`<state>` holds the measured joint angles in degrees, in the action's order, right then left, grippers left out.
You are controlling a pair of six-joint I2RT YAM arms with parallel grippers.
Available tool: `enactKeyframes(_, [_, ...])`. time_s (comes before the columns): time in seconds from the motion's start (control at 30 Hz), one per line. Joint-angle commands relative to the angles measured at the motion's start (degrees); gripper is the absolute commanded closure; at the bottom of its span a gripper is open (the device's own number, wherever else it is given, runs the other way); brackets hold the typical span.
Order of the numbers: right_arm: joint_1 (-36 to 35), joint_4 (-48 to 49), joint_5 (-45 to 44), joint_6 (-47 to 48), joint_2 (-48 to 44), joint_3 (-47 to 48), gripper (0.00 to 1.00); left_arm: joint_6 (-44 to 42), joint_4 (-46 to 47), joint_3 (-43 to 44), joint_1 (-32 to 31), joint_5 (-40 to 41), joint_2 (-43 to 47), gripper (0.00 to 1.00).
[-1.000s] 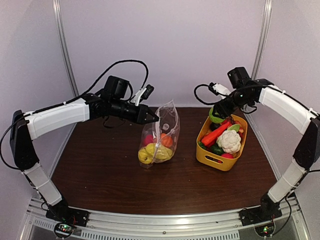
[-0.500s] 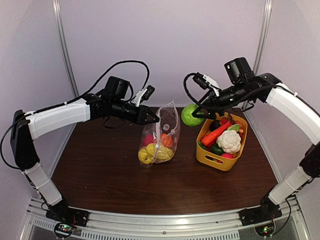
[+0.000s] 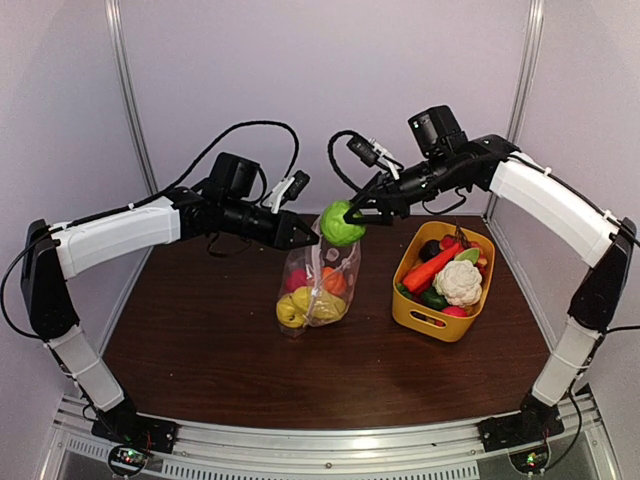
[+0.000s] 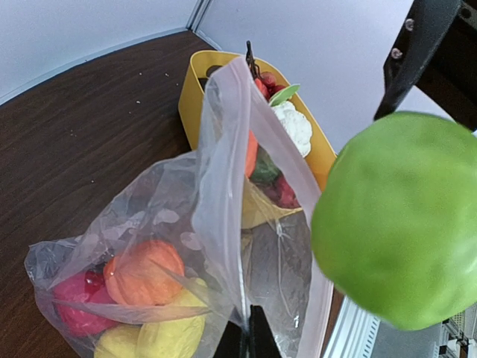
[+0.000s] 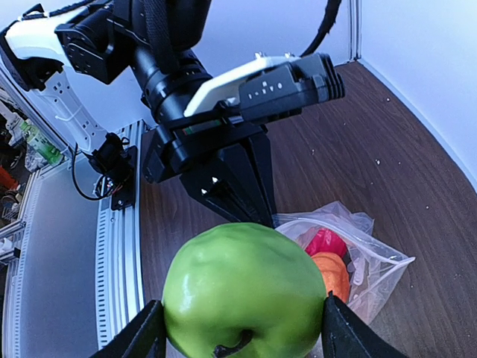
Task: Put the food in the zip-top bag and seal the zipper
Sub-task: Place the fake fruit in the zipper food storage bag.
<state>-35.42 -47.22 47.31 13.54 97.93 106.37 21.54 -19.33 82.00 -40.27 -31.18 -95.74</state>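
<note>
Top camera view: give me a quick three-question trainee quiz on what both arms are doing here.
1. True or false: the right gripper holds the round green plastic toy fruit.
2. The left gripper pinches: A) the clear crinkly zip-top bag at its rim, B) a spoon, C) nothing.
3. Fill in: the white toy cauliflower lies in the yellow plastic ____.
Key: 1 true; 2 A; 3 basket.

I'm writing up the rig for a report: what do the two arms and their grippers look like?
Both the left arm and right arm have white shell links, black joints and black bases. Loose black cables loop above each wrist. The left gripper and right gripper are black, with tapering wedge-shaped fingers.
</note>
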Motion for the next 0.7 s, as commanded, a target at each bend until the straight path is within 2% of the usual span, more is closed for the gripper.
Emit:
enactKeyframes(0.0, [-0.54,0.64,-4.74,-0.97,0.88,0.65,0.43,-0.49,2.32,-0.26,0.02,-1.25,0.59,1.00])
enactKeyframes(0.17, [-0.90,0.78,-12.19,-0.34,1.75,-0.49,0.43,0.57,3.40,-0.56,0.02,-3.23,0.99,1.00])
enactKeyframes(0.33, [-3.41,0.34,-23.69,1.48,2.73,-1.11,0.44,0.83,3.61,-0.74,0.02,-3.17,1.74,1.00])
enactKeyframes(0.67, [-8.38,-1.93,-28.27,2.57,4.53,0.69,0.40,2.04,5.03,-1.58,0.02,-3.78,2.54,1.00])
